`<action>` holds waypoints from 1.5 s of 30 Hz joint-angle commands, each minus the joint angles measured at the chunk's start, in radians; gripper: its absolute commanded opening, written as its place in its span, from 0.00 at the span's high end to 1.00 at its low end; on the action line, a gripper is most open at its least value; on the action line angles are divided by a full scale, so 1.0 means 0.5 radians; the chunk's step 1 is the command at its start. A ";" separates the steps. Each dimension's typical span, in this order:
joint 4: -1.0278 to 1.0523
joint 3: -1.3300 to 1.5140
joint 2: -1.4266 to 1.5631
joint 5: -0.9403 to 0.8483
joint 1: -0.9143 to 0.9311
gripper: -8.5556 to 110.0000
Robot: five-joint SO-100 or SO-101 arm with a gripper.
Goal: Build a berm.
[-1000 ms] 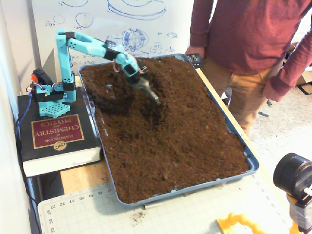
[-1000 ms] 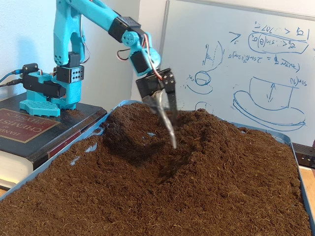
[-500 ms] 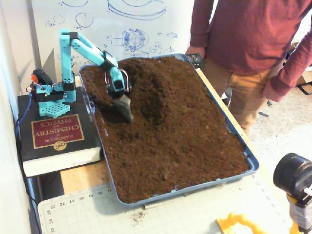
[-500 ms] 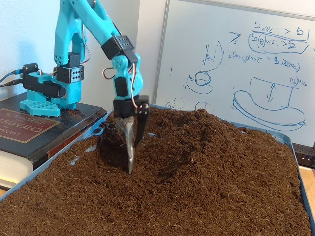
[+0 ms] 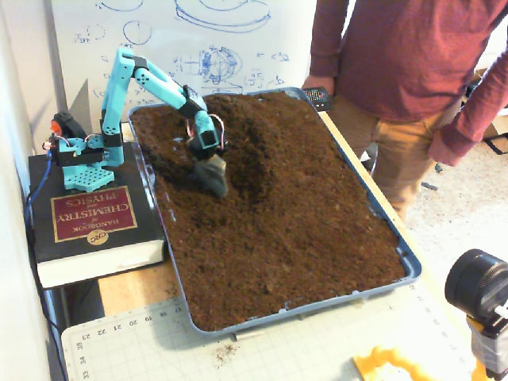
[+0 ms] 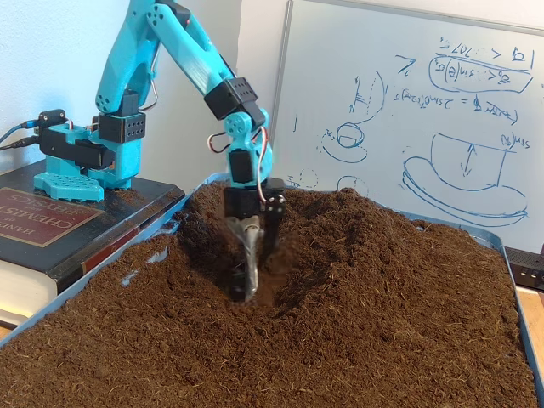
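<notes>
Metal scoop at the arm's end is digging tip-down into soil beside the berm. Best kept shallow, sweeping soil toward the ridge.

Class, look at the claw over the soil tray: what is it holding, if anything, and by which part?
It carries a metal scoop by its upper end, its tip poking into loose soil beside the berm.

The book cover reads "Handbook of Chemistry and Physics", "CRC".
</notes>
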 commanded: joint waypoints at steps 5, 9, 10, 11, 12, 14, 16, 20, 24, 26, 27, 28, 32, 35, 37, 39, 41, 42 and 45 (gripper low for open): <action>-0.031 -0.433 0.025 0.491 -0.273 0.92; -0.031 -0.500 0.037 0.565 -0.288 0.92; -0.031 -0.518 0.043 0.574 -0.288 0.92; -0.031 -0.537 0.043 0.589 -0.288 0.92; -0.031 -0.558 0.046 0.601 -0.288 0.92; -0.031 -0.607 0.046 0.632 -0.288 0.92; -0.031 -0.672 0.049 0.644 -0.295 0.92; -0.031 -0.810 0.049 0.644 -0.362 0.92; -0.031 -0.859 0.049 0.647 -0.405 0.92; -0.031 -0.874 0.049 0.647 -0.433 0.92; -0.031 -0.887 0.049 0.647 -0.448 0.92; -0.031 -0.896 0.052 0.647 -0.460 0.92; -0.028 -0.927 0.138 0.647 -0.515 0.92; -0.012 -0.957 0.224 0.647 -0.568 0.92; -0.028 -0.960 0.310 0.647 -0.611 0.92; -0.028 -0.960 0.439 0.647 -0.632 0.92; -0.021 -0.936 0.574 0.647 -0.638 0.92; -0.012 -0.923 0.638 0.647 -0.635 0.92; -0.003 -0.920 0.785 0.647 -0.623 0.92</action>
